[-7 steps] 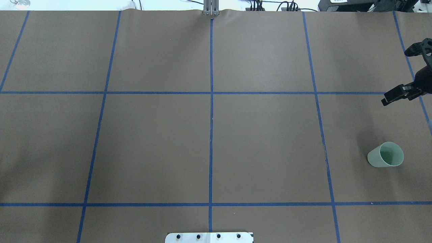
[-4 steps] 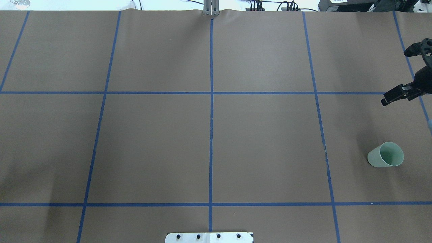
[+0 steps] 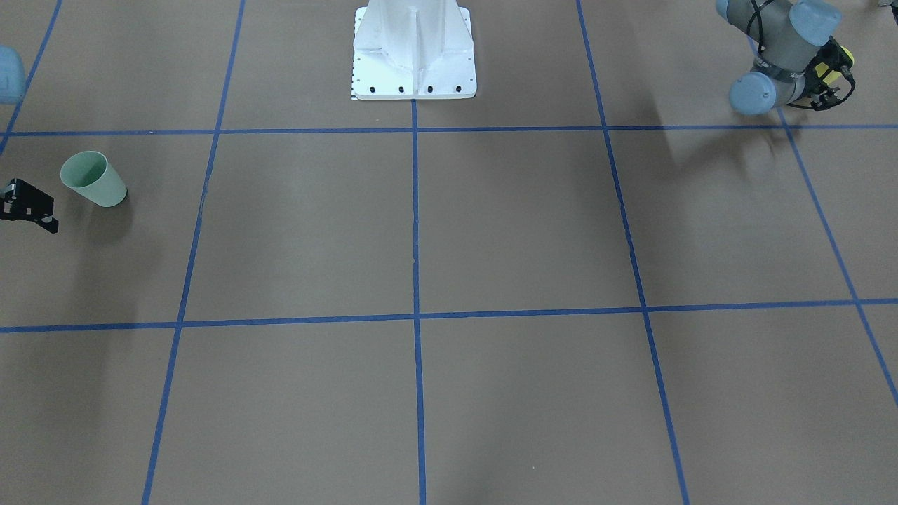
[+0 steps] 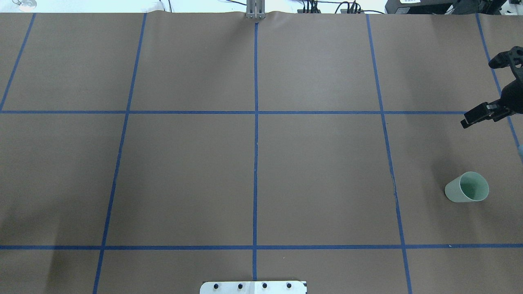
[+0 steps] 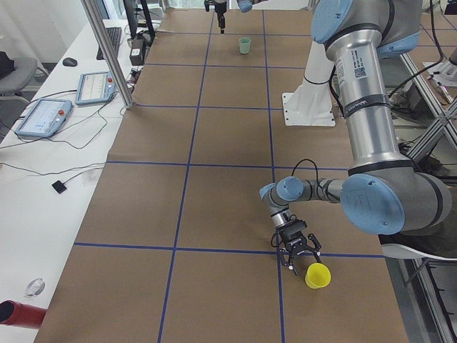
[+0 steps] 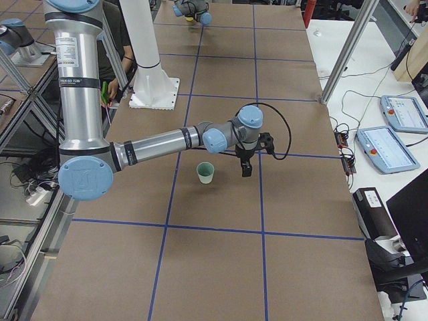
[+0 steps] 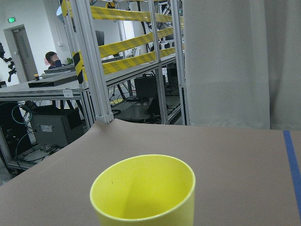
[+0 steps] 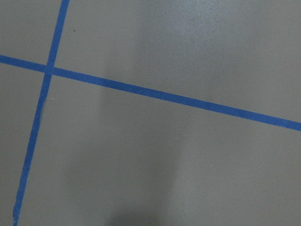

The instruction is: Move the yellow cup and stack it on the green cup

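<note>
Yellow cup (image 5: 317, 276) stands upright on the table (image 5: 214, 186), just beside my left gripper (image 5: 298, 256), apparently untouched; that gripper is wide open. Green cup (image 4: 467, 187) stands upright at the opposite end, near my right gripper (image 4: 482, 92), whose fingers are spread wide, holding nothing.

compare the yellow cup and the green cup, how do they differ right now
Colour: the yellow cup is bright yellow, the green cup pale mint.
Place: the yellow cup stands at the table's end on the robot's left, the green cup near the opposite end.
Nearest arm: the left gripper is beside the yellow cup; the right gripper hangs beside the green cup, apart from it.
Both are plain, tapered, handleless, upright and open side up.
</note>
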